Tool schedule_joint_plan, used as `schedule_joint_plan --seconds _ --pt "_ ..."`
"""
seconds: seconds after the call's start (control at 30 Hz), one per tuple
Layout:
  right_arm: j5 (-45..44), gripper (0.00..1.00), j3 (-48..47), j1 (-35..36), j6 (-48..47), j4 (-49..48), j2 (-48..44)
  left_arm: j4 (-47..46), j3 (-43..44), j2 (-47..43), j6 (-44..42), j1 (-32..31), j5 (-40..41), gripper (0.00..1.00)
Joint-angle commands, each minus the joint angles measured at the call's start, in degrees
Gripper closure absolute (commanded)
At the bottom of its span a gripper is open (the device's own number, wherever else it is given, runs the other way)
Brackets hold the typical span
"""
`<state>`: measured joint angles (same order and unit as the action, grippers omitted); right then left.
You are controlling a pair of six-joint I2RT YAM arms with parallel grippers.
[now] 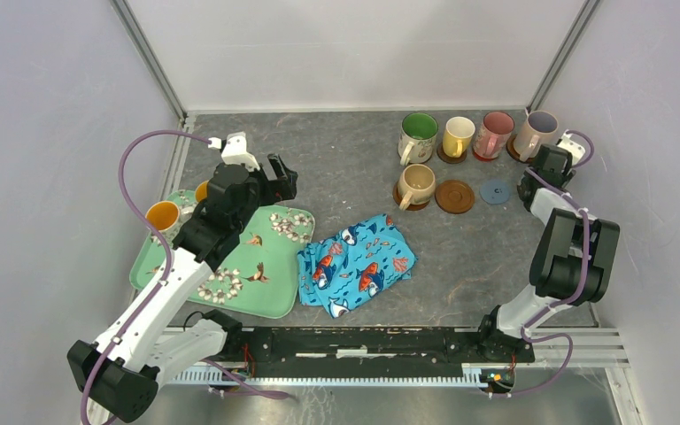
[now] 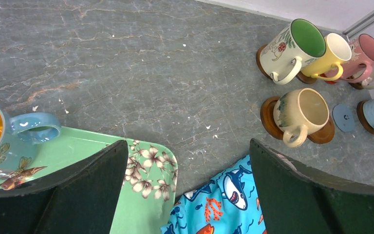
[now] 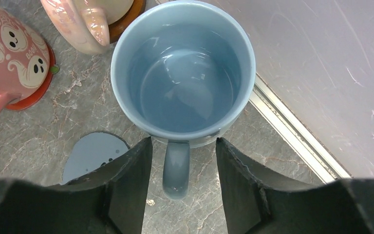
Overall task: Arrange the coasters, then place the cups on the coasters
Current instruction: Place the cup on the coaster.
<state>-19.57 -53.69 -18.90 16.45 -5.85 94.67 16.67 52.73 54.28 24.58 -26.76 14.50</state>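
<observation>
Over at the back right corner the right claw [image 3: 183, 146] is down at the light blue mug [image 3: 182, 73]. Its two fingers stand either side of the handle with a sliver of tabletop [image 1: 345, 177] showing on both sides, so it is part open and grips nothing. That mug stands upright at the right end of the front row. From the left wrist view a brown rim shows under its base (a coaster, by the look of it).

Just left of it lies the blue-grey coaster [image 1: 496, 191], bare, then a brown coaster [image 1: 454, 197], also bare. Next comes the beige mug [image 1: 417, 186], sitting on a brown disc of its own. Behind them the back row runs green-lined mug [image 1: 419, 137], yellow mug [image 1: 457, 137], pink mug [image 1: 496, 135] on the red coaster [image 3: 39, 92], and lilac-lined mug [image 1: 538, 133]. Each stands on its own coaster, handle turned toward the near side.

The left claw [image 1: 285, 180] hangs above the far edge of the green floral tray [image 1: 270, 283], jaws spread wide and nothing between them. On the tray's left end stands an orange-lined mug [image 1: 164, 215] with a blue handle. A second mug beside it is mostly hidden by the arm. The blue fish-print cloth [image 1: 359, 264] lies crumpled between tray and coasters, right up against the tray's right edge.
</observation>
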Motion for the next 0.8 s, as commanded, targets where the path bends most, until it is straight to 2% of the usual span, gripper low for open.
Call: schedule_joint_plan --seconds 0.0,0.13,0.4,0.57,0.77 --pt "-1.16 0.41 -1.95 -0.35 -0.19 -1.77 -3.11 -0.37 0.95 -0.95 -2.98 -0.13 0.32 0.0" --pt "-1.24 0.3 -1.31 -0.35 -0.28 0.03 -5.87 0.03 0.98 -1.1 -2.58 -0.13 0.57 0.0" --pt "1.28 0.02 3.03 -0.28 -0.69 2.49 -14.35 1.06 0.71 -1.13 -1.27 -0.13 0.73 0.0" --pt "4.61 0.02 4.4 0.54 -0.99 5.75 -19.85 2.42 1.27 -0.63 -0.77 -0.13 2.33 0.0" --pt "4.66 0.02 7.89 7.16 -1.96 8.41 -26.31 3.53 0.88 -1.02 0.88 -0.13 4.04 0.0"
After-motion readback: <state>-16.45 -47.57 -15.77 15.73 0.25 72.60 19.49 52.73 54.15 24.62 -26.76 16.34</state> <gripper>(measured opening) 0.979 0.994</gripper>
